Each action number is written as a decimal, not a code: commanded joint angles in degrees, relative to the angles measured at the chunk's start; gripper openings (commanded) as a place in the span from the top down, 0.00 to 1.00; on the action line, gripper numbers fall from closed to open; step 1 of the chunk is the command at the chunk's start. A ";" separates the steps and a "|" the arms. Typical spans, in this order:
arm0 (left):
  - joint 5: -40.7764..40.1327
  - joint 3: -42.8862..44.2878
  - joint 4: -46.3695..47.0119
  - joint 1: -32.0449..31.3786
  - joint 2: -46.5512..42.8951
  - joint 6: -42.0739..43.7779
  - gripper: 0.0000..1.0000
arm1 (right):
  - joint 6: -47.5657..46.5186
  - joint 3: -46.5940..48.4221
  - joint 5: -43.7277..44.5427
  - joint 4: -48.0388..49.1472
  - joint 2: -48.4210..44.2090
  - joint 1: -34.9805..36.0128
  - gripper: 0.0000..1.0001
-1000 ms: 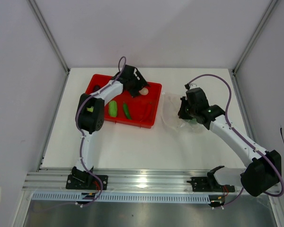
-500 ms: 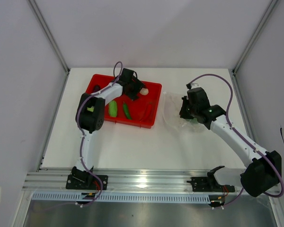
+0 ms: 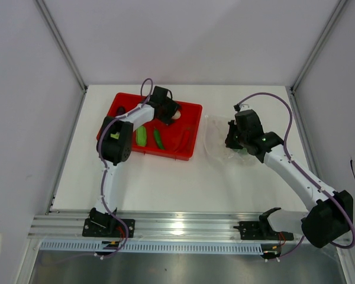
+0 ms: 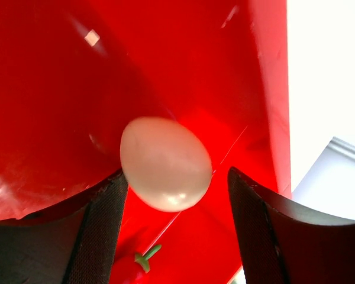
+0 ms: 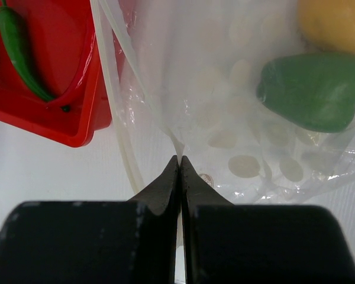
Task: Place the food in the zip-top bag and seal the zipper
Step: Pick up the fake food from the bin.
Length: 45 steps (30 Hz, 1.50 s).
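The white ball (image 4: pixel 165 164) lies in the red tray (image 3: pixel 192 107). My left gripper (image 4: pixel 174 222) is open, its fingers either side of the ball and just short of it; in the top view the gripper (image 3: pixel 169 112) hides part of the ball. A red chili (image 3: pixel 185 139) and two green vegetables (image 3: pixel 141 136) lie in the tray. My right gripper (image 5: pixel 179 158) is shut on the near edge strip of the clear zip-top bag (image 5: pixel 225 106), right of the tray (image 3: pixel 216 139). A green bell pepper (image 5: pixel 313 92) and yellow lemon (image 5: pixel 334 23) lie inside the bag.
A dark piece (image 3: pixel 119 110) sits at the tray's far left corner. A long green vegetable (image 5: pixel 21 50) shows in the tray's corner (image 5: pixel 77 133) next to the bag. White walls and metal posts close in the table on three sides.
My left gripper has come down and shifted a little toward the white ball, now partly covering it in the top view. The right arm and the bag have barely moved.
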 commanded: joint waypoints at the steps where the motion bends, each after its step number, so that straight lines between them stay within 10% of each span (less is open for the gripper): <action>1: -1.81 3.39 -0.72 0.17 1.30 -1.77 0.30 | -0.95 -0.37 1.14 1.27 -1.81 -0.42 1.00; 32: -5.07 4.35 -2.22 0.16 1.22 -1.50 0.48 | -0.95 -1.16 1.66 1.53 -3.57 -1.21 1.00; 45: -1.81 5.06 -1.43 -0.63 1.92 0.61 0.32 | -0.77 -1.52 1.75 1.45 -4.01 -1.30 1.00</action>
